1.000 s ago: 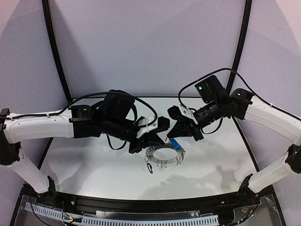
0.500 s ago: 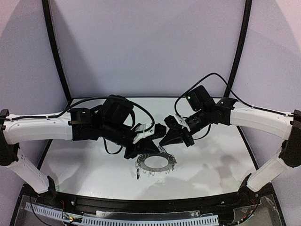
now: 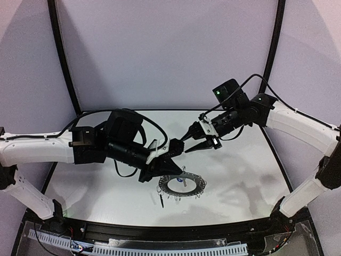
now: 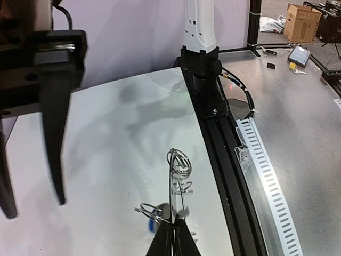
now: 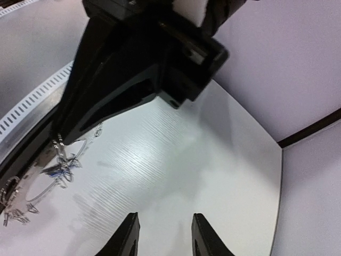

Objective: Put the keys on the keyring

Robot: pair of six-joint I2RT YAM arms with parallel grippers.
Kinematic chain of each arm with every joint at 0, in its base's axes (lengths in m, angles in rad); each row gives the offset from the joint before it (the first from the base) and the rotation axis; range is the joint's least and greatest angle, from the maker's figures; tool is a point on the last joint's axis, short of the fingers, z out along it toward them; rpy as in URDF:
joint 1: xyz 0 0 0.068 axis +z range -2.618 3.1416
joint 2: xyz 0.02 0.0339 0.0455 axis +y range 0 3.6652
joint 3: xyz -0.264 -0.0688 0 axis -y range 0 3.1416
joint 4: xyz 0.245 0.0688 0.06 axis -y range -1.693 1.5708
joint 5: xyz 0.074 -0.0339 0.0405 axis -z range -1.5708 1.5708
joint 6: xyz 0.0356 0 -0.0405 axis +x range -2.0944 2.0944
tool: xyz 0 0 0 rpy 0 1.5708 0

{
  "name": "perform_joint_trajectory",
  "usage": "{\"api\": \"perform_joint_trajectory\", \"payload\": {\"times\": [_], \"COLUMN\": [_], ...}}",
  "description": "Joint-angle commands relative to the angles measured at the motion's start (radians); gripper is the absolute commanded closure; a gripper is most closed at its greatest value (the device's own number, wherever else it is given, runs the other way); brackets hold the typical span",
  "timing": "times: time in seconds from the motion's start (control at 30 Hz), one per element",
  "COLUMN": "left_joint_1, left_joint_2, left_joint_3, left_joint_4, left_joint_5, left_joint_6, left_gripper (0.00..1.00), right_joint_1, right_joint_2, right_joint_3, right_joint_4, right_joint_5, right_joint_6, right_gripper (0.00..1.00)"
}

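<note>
The keyring (image 3: pixel 187 191) is a flat dark ring with wire clips. My left gripper (image 3: pixel 166 169) is shut on its far-left rim and holds it low over the white table. In the left wrist view the ring (image 4: pixel 173 184) shows edge-on, pinched between the fingertips (image 4: pixel 184 241). The blue-tagged key (image 3: pixel 181 180) hangs at the ring, also in the left wrist view (image 4: pixel 151 227) and the right wrist view (image 5: pixel 55 170). The black-tagged key (image 3: pixel 161 200) dangles from the ring's near-left rim. My right gripper (image 3: pixel 187 144) is open and empty, raised behind the ring.
The white table (image 3: pixel 240 176) is bounded by a black rail (image 3: pixel 176 230) at the near edge. The two grippers are close together over the table's middle. The left gripper's body (image 5: pixel 133 69) fills the top of the right wrist view.
My right gripper let go of the blue-tagged key at the ring, opened and drew back up and to the right. My left gripper moved the ring slightly nearer and lower.
</note>
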Motion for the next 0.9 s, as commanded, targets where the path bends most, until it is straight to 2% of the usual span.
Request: {"api": "perform_joint_trajectory", "payload": {"times": [0.0, 0.17, 0.3, 0.4, 0.57, 0.77, 0.87], "left_joint_1": [0.001, 0.001, 0.001, 0.001, 0.001, 0.001, 0.001], "left_joint_2": [-0.042, -0.046, -0.059, -0.059, -0.058, -0.051, -0.057], "left_joint_3": [-0.026, -0.036, -0.066, -0.063, -0.057, -0.051, -0.053], "left_joint_4": [0.093, 0.108, 0.171, 0.174, 0.180, 0.191, 0.194], "left_joint_5": [-0.016, -0.030, -0.043, -0.053, -0.047, -0.048, -0.036], "left_joint_6": [-0.006, -0.001, -0.003, 0.009, 0.022, 0.024, 0.020], "left_gripper": [0.99, 0.99, 0.99, 0.99, 0.99, 0.99, 0.99], "right_joint_1": [-0.004, -0.004, 0.001, 0.018, 0.035, 0.076, 0.082], "right_joint_2": [-0.010, -0.072, -0.120, -0.156, -0.141, -0.086, -0.085], "right_joint_3": [-0.039, -0.106, -0.159, -0.200, -0.186, -0.135, -0.137], "right_joint_4": [-0.043, -0.006, 0.074, 0.147, 0.131, 0.065, 0.067], "right_joint_5": [-0.049, -0.148, -0.224, -0.206, -0.174, -0.124, -0.105], "right_joint_6": [-0.003, 0.067, 0.187, 0.249, 0.254, 0.219, 0.223], "right_gripper": [0.63, 0.63, 0.63, 0.63, 0.64, 0.69, 0.78]}}
